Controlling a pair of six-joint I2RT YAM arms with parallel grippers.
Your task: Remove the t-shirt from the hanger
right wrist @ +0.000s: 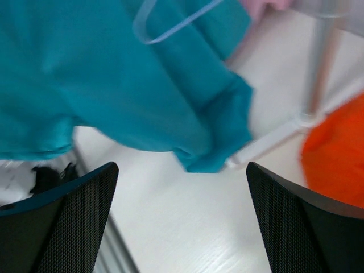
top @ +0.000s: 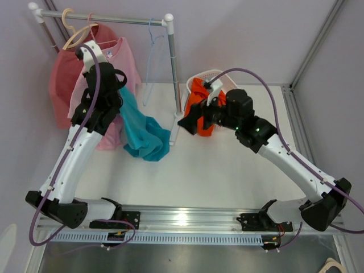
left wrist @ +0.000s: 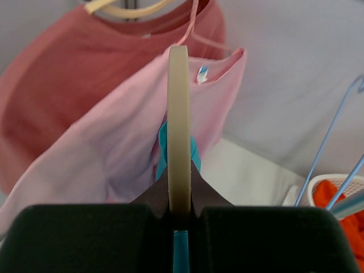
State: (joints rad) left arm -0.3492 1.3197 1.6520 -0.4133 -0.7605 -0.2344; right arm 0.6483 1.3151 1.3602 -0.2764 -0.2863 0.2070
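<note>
Two grippers, two states: left gripper [left wrist: 180, 213] is clamped on the cream hanger [left wrist: 178, 125], seen edge-on running straight up from between the pads; right gripper [right wrist: 181, 170] is spread wide with nothing in it. The teal t-shirt [top: 142, 131] hangs from the left gripper's position at the rack [top: 114, 19] and drapes down and right, lower end bunched at the table [top: 227, 176]. In the left wrist view, teal cloth shows on both sides of the hanger just above the pads. The right gripper is well above the table, just beside the shirt's lower hem, not touching it. Writing: only a small blue-white neck tag [left wrist: 202, 73] inside the pink shirt [left wrist: 114, 153], too blurred to read. Crowding: pink shirt directly behind the hanger, red shirt [left wrist: 68, 68] behind that, both on the rail. A blue wire hanger [top: 153, 45] is on the rail to the right; the rack post and foot sit between the teal shirt and the basket [top: 213, 74] of orange cloth [top: 200, 105]. Bare table lies in front of the shirt toward the arm bases.
</note>
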